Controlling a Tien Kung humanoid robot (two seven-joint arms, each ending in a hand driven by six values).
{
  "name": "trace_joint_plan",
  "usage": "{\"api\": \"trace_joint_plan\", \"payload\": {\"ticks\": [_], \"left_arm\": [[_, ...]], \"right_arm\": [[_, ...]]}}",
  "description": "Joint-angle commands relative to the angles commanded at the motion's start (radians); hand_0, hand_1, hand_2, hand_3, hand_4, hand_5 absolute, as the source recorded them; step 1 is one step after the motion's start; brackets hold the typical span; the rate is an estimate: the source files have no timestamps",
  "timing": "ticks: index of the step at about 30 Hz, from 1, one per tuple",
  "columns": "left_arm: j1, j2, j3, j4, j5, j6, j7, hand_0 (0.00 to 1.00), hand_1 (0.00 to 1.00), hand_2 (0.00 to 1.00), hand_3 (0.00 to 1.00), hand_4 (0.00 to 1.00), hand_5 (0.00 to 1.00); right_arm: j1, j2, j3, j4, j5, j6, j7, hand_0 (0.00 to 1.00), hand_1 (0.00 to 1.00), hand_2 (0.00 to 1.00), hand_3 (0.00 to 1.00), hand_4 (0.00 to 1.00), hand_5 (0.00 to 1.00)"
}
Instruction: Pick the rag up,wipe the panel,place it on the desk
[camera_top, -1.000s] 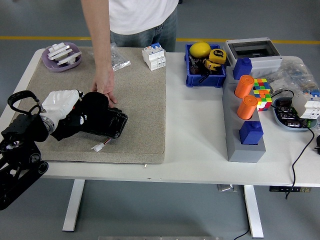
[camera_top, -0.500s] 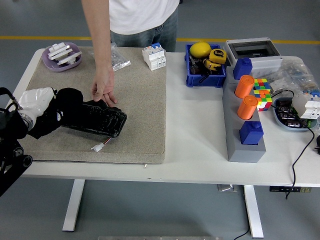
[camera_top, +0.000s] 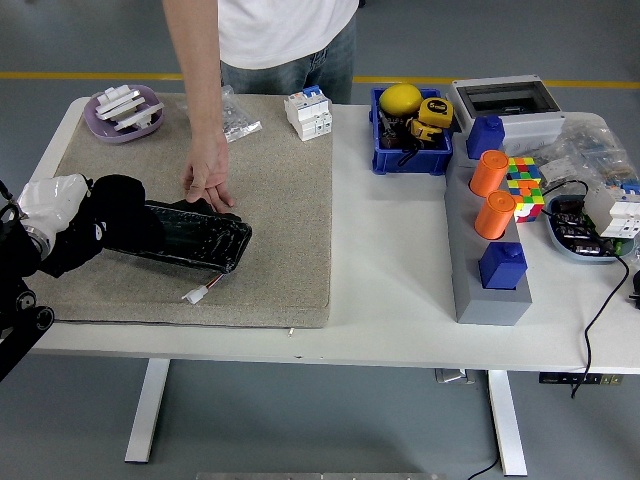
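Head view only, so here goes. Left hand (camera_top: 100, 215) comes in from the left edge, black fingers clamped on a dark rag (camera_top: 118, 195) and pressed onto the left end of the panel (camera_top: 190, 238). Something white (camera_top: 52, 197) sits bunched over the wrist, can't tell what it is. The panel is a black glossy slab lying flat on the tan mat (camera_top: 270, 200), tilted a bit so its right end sits nearer the camera. A small white connector (camera_top: 197, 293) with thin wires lies on the mat just in front of it.

A person stands at the far side, one hand (camera_top: 208, 178) reaching down with fingertips touching the panel's far edge, pinning it.

Other stuff: purple dish (camera_top: 124, 112) with white parts at the mat's far left corner, clear plastic bag (camera_top: 238, 118) near it, white breaker (camera_top: 308, 112) at the mat's far right corner. Off the mat on the white table (camera_top: 390, 260) there's a blue bin (camera_top: 410, 135) with yellow things in it, a grey block (camera_top: 485, 275) carrying orange cylinders (camera_top: 491, 192) and blue pieces, and a colour cube (camera_top: 523, 185).

Right arm doesn't show at all.
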Motion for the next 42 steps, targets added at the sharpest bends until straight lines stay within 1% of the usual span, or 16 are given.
{"api": "trace_joint_plan", "payload": {"ticks": [5,12,18,29,38,42], "left_arm": [[-0.004,0.0,0.009,-0.013,0.005,-0.003,0.004,0.219,0.146,0.536,0.447,0.12,0.002],[-0.009,-0.007,0.042,-0.081,0.012,-0.009,0.019,0.219,0.146,0.535,0.447,0.122,0.002],[-0.008,-0.032,0.097,-0.116,0.004,0.009,0.04,0.22,0.147,0.536,0.451,0.133,0.002],[-0.032,-0.057,0.219,-0.178,-0.025,0.009,0.05,0.221,0.148,0.535,0.456,0.145,0.002],[-0.047,-0.084,0.277,-0.233,-0.032,-0.001,0.069,0.221,0.148,0.535,0.458,0.149,0.002],[-0.056,-0.094,0.294,-0.244,-0.037,-0.005,0.08,0.221,0.148,0.534,0.457,0.151,0.002]], "right_arm": [[0.0,0.0,-0.002,0.0,0.0,0.001,-0.001,0.752,0.683,0.692,0.688,0.998,0.569],[0.001,-0.001,-0.003,0.0,0.002,0.0,-0.001,0.753,0.683,0.693,0.691,0.998,0.573],[0.004,0.0,-0.004,-0.003,0.007,0.001,0.002,0.754,0.683,0.693,0.695,0.998,0.58],[0.001,0.0,-0.012,-0.007,0.008,0.005,0.0,0.753,0.684,0.693,0.7,0.998,0.585],[0.001,0.0,-0.014,-0.005,0.009,0.004,0.001,0.753,0.683,0.693,0.703,0.998,0.589],[0.002,-0.001,-0.017,-0.005,0.012,0.004,0.001,0.754,0.683,0.693,0.705,0.998,0.592]]}}
